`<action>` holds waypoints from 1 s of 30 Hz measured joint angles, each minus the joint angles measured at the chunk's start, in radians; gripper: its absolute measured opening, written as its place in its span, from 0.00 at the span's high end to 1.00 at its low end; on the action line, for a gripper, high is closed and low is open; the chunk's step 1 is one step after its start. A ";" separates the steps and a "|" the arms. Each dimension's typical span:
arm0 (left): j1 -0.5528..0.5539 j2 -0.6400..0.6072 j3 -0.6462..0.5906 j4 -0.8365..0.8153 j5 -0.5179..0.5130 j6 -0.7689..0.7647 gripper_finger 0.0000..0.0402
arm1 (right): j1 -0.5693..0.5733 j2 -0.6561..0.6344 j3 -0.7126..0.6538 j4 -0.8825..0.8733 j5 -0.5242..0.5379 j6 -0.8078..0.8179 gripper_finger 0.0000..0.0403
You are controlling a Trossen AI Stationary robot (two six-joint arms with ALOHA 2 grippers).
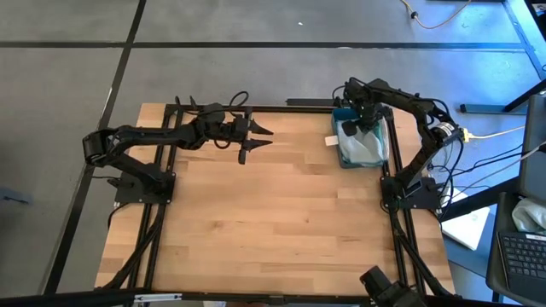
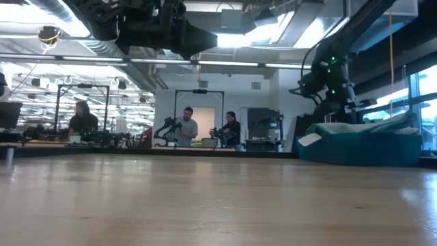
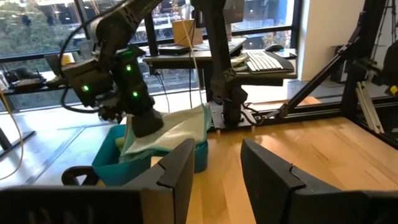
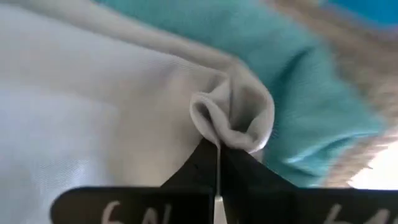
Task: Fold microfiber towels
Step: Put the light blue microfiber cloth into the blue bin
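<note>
In the upper right of the high view, the right gripper point(image 1: 357, 125) is down in the blue tray point(image 1: 343, 157) that sits at the far right edge of the wooden table point(image 1: 273, 222), among the towels point(image 1: 363, 147) heaped inside it. Its wrist view shows the two fingers point(image 4: 202, 163) pressed together on a bunched fold of the pale grey towel point(image 4: 233, 112), which puckers up just above the tips, with a teal towel point(image 4: 298, 68) lying beside it. In the left wrist view the same arm reaches into the tray at the left of the frame, pale green cloth point(image 3: 180, 130) spilling over the rim. The left gripper point(image 1: 256, 140) hangs above the upper middle of the table, well apart from the tray, its fingers point(image 3: 177, 171) spread and holding nothing. In the low view, people point(image 2: 186, 127) stand in the room behind.
</note>
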 joint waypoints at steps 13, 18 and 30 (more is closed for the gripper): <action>0.001 0.000 0.000 -0.005 -0.005 0.019 0.69 | 0.013 -0.002 0.243 -0.009 0.167 -0.024 0.99; 0.001 0.000 0.000 -0.010 -0.005 0.020 0.69 | -0.017 -0.002 0.170 -0.018 0.146 0.025 0.99; 0.001 0.000 0.000 -0.017 -0.005 0.020 0.69 | -0.014 -0.003 0.114 0.044 0.204 0.057 0.70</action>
